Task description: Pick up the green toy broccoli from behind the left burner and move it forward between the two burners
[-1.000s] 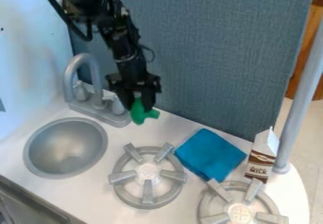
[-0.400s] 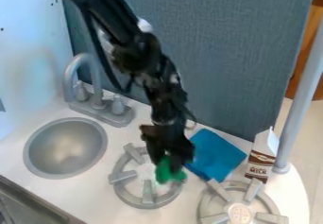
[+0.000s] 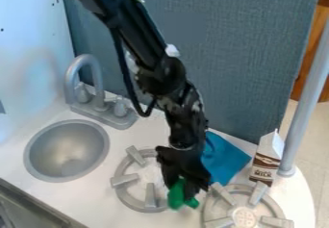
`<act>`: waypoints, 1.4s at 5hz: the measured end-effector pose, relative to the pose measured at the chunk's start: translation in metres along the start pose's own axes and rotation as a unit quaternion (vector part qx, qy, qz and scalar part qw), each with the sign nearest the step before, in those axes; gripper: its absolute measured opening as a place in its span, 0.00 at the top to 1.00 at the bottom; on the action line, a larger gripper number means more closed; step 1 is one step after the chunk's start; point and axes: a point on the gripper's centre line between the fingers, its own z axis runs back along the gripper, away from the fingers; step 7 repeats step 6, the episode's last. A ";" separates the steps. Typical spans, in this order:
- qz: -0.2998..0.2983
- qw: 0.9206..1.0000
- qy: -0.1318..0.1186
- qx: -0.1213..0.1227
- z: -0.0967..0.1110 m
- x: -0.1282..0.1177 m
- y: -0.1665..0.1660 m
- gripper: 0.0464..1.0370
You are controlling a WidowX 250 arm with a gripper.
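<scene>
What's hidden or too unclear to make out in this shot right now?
All in the camera view:
- Green object: exact shape; blurred, partly covered by the gripper.
- Blue cloth: left part, behind the arm and gripper.
- Left burner: right side, behind the gripper.
- Right burner: lowest part, cut off by the bottom edge.

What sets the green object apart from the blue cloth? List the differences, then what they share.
The green object is clasped in the gripper; the blue cloth lies on the counter.
The green object is chunky and rounded; the blue cloth is flat with fairly straight edges.
The green object looks clearly smaller than the blue cloth.
Both look plain, each in one main colour.
</scene>
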 end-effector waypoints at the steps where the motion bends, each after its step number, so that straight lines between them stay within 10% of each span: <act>1: -0.006 1.000 0.005 0.006 -0.008 0.000 -0.006 0.40; 3: -0.006 1.000 0.003 0.021 -0.011 0.000 -0.003 0.06; 7: 0.059 0.996 -0.049 -0.035 0.056 0.019 0.015 0.03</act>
